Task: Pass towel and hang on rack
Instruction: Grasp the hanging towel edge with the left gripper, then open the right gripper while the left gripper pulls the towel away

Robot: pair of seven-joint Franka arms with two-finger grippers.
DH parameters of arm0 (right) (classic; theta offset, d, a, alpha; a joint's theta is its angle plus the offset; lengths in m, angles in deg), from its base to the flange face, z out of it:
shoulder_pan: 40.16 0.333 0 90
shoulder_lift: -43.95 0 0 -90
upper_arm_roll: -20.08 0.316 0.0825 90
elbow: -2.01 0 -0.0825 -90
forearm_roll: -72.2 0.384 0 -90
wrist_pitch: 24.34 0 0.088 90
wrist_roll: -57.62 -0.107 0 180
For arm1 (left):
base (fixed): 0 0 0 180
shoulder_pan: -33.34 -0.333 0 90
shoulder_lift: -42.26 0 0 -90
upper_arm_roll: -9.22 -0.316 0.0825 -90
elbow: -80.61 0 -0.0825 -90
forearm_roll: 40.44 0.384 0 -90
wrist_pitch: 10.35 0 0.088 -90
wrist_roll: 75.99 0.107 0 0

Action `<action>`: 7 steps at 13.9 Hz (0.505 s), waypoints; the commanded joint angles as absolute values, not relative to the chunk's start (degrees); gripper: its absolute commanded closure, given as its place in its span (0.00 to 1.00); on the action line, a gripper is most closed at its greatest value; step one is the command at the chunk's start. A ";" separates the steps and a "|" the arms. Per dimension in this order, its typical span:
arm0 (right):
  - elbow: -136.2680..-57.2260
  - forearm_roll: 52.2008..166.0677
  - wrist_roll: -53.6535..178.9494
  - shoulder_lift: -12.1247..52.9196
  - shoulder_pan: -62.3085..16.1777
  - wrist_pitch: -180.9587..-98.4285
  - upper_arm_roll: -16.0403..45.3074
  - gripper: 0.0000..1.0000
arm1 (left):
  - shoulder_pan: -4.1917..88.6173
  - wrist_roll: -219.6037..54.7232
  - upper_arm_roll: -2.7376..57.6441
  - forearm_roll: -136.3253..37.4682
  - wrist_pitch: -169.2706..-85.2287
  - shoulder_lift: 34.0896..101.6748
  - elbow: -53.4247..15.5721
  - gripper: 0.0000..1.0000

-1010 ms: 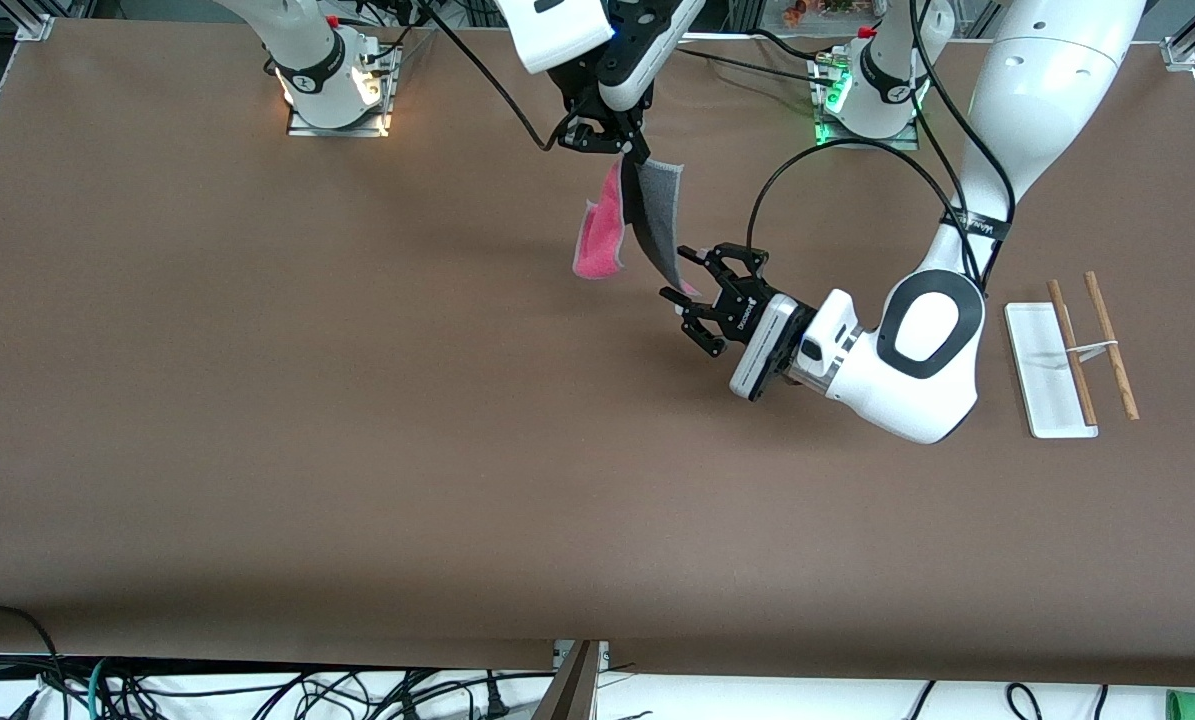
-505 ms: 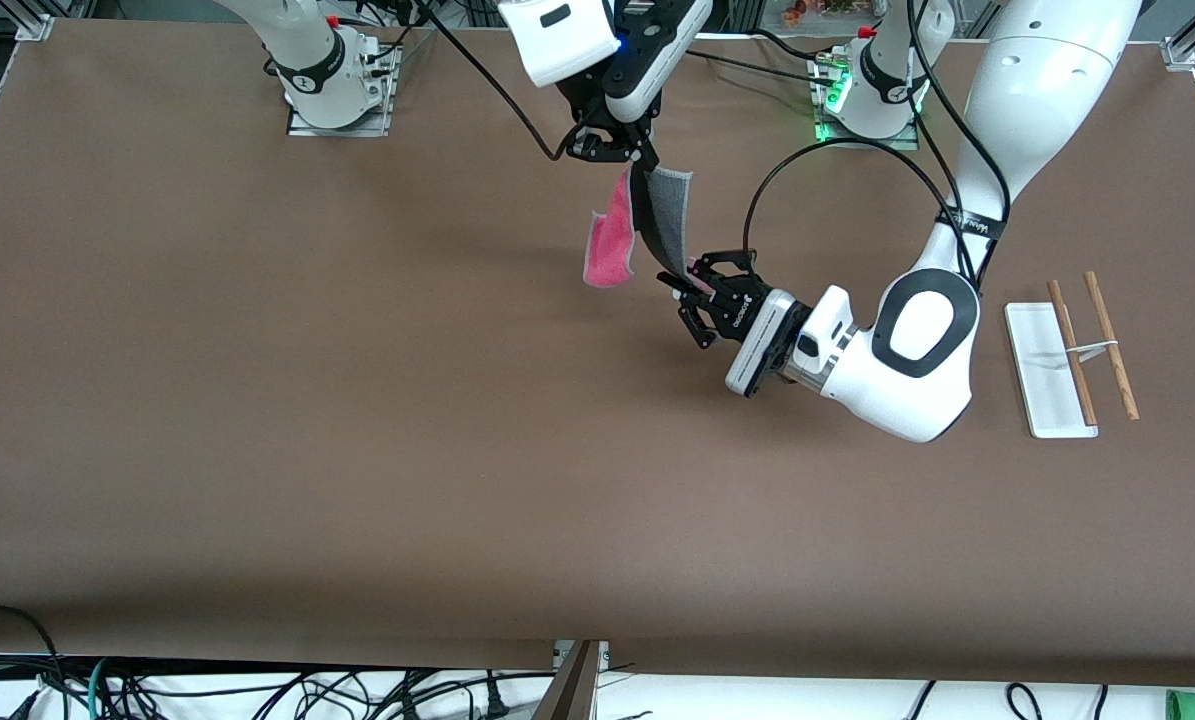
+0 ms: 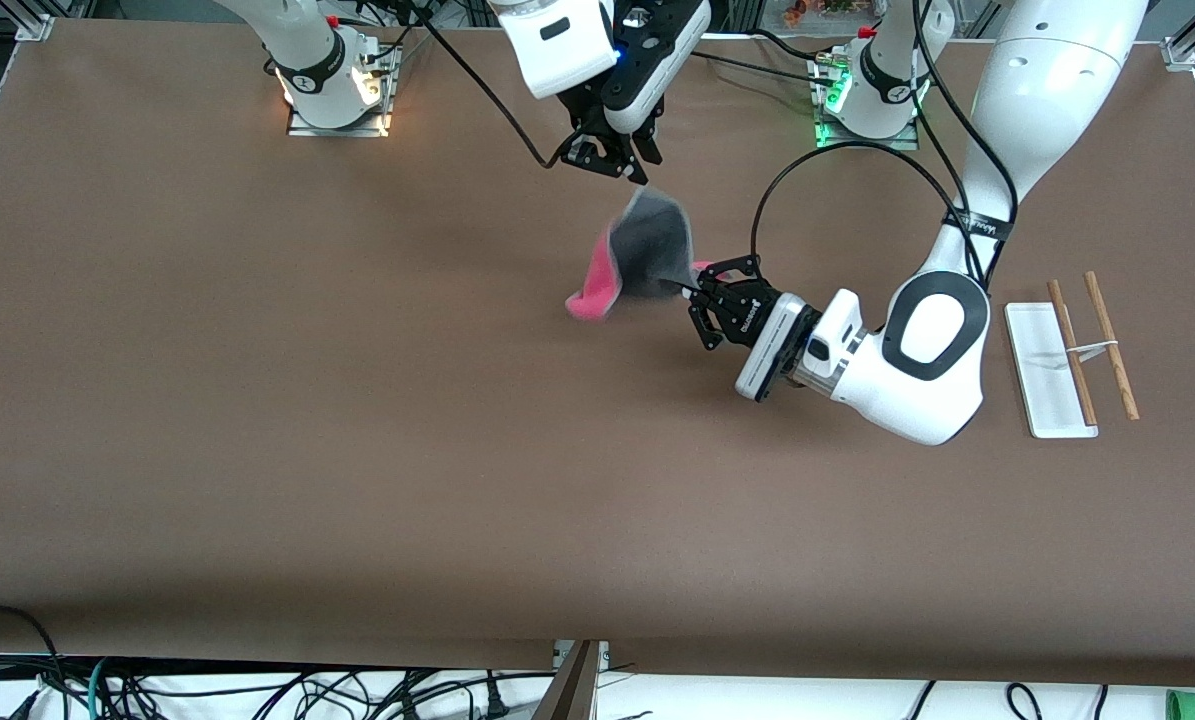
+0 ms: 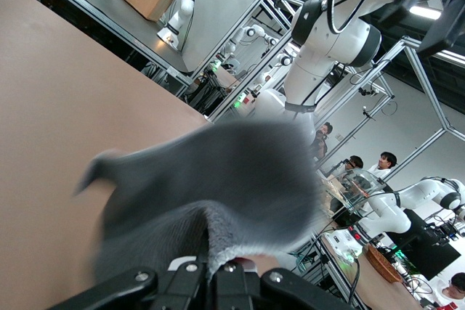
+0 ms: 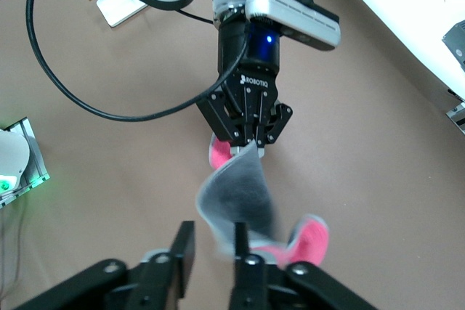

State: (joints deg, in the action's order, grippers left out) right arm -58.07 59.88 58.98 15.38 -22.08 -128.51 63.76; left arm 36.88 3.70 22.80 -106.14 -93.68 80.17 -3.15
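Both left gripper (image 3: pixel 702 290) fingers pinch the towel (image 3: pixel 647 245), right gripper (image 3: pixel 612 160) parted above

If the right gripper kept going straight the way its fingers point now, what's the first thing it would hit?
Probably the towel, held just below the open right gripper by the left gripper. Past it lies the bare table. Depth is uncertain.
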 commanded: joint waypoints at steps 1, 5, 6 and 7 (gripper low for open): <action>-58.19 60.07 58.32 15.65 -22.93 -127.44 64.38 0.00 | 35.45 3.03 22.58 -106.62 -92.53 79.26 -2.89 1.00; -58.19 59.63 58.41 17.40 -24.34 -121.56 61.58 0.00 | 33.26 -3.02 21.52 -98.57 -91.21 76.89 1.92 1.00; -58.19 59.98 58.67 18.10 -24.87 -119.46 59.57 0.00 | 32.12 -4.78 21.52 -95.23 -91.04 76.19 3.60 1.00; -58.28 60.24 58.76 18.46 -25.65 -117.00 57.63 0.00 | 30.63 -7.15 21.52 -91.80 -90.08 75.58 5.10 1.00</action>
State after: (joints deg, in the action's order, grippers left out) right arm -57.99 59.69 58.83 16.59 -24.18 -120.86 60.33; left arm 32.57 -2.72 21.73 -97.23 -92.10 77.71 1.95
